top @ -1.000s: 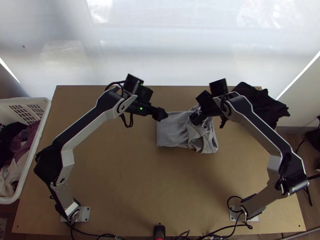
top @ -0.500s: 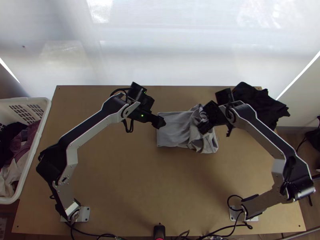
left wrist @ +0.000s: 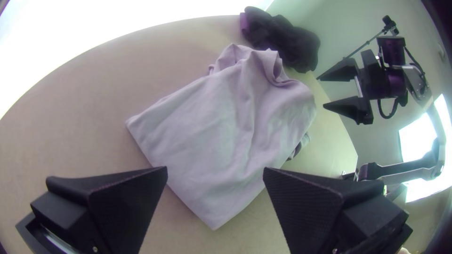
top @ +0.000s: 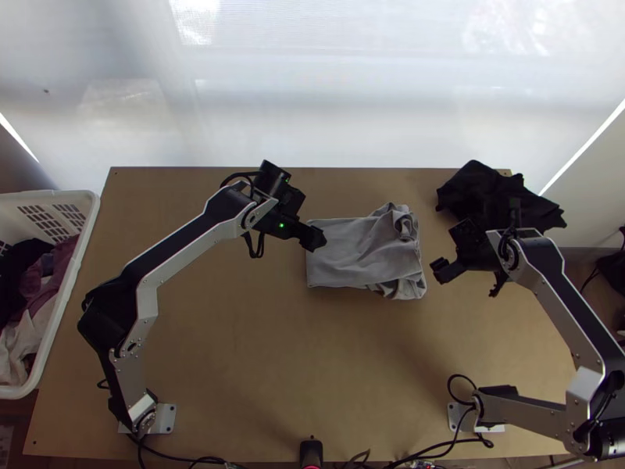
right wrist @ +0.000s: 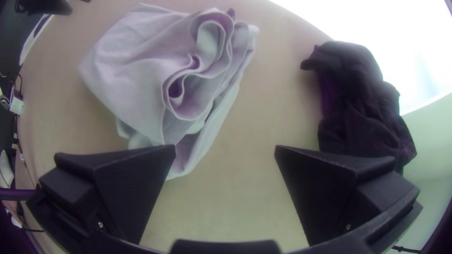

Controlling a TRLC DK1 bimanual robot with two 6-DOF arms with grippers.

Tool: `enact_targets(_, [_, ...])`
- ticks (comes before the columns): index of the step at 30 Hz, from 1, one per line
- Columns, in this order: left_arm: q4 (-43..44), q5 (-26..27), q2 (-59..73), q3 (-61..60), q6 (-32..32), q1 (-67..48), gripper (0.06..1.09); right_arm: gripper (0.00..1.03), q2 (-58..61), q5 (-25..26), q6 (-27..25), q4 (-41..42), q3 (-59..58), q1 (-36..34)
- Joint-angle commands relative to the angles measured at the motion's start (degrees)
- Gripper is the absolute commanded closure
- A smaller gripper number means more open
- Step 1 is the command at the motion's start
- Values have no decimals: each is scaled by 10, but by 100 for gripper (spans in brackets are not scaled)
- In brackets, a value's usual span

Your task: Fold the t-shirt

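And on the side farthest from the black cloth point(top: 483, 184), the left gripper point(left wrist: 215, 167) sits at the shirt's smooth end, jaws wide apart, nothing between them; whether they touch fabric, I can't tell.

Next along, the shirt point(top: 344, 248) itself, on the counter point(top: 234, 344), near the black cloth and between the two grippers. It's partly folded: flat, with fairly straight edges, on the side away from the black cloth, then bunching into loose, curling layers on the side towards it. Looks light, soft and floppy, with enough surface grip not to slide out easily; nothing fragile, but it should crease and droop the moment it's lifted by one spot.

The flat end offers the clean hold: a corner there, pinched through every layer. The end nearer the black cloth is trickier; those loops could give the jaws just one ply and pull the stack open, so take it low, under the whole edge.

And over there, just short of the black cloth, the right gripper point(right wrist: 225, 146), jaws spread and unloaded, clear of the shirt.
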Motion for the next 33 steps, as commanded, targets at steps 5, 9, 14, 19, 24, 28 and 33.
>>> enact_targets(5, [0,-5,9,4,9,-1,10,5,43,-4,55,-2,138,90])
enact_targets(9, [0,-6,25,6,11,-6,10,5,136,-4,73,18,194,139])
enact_targets(14, [0,-8,39,12,15,-11,10,5,234,-2,75,45,207,147])
enact_targets(19, [-6,-8,32,9,15,-12,10,5,288,-1,75,79,200,99])
enact_targets(24, [-11,-8,24,8,24,-10,10,5,292,-2,75,80,207,55])
enact_targets(28, [-11,-11,24,9,39,-10,10,5,290,-2,76,80,224,22])
enact_targets(33, [-12,-12,27,6,40,-11,10,5,290,-2,75,80,221,-1])
